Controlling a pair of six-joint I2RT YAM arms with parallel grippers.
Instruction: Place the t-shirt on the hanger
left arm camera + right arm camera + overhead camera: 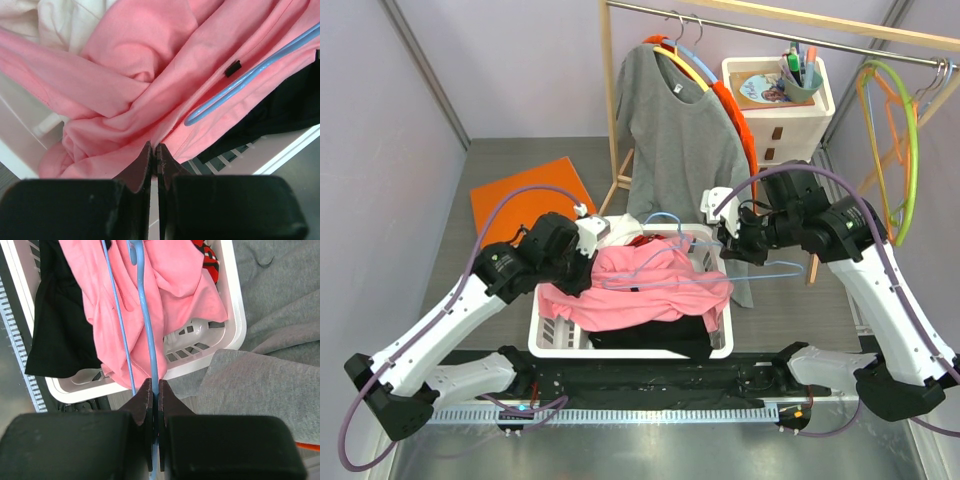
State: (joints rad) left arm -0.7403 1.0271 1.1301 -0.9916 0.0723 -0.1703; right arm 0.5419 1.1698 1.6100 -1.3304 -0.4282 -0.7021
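The pink t-shirt [645,285] lies bunched over the white laundry basket [552,345]. My left gripper [586,280] is at its left side; in the left wrist view it [155,147] is shut on a fold of the t-shirt [130,90]. A small dark label [232,67] shows beside a loop of the light-blue hanger [225,92] that lies against the fabric. My right gripper [725,245] is at the basket's right rim. In the right wrist view it [154,385] is shut on the hanger [145,315], whose wire runs over the t-shirt [175,285].
A grey long-sleeved shirt [675,130] hangs from the rail behind the basket and drapes by my right gripper [270,375]. Lime-green and orange hangers [910,170] hang at right. A white drawer unit [780,110], an orange board [525,195] and a black garment [660,335] are also present.
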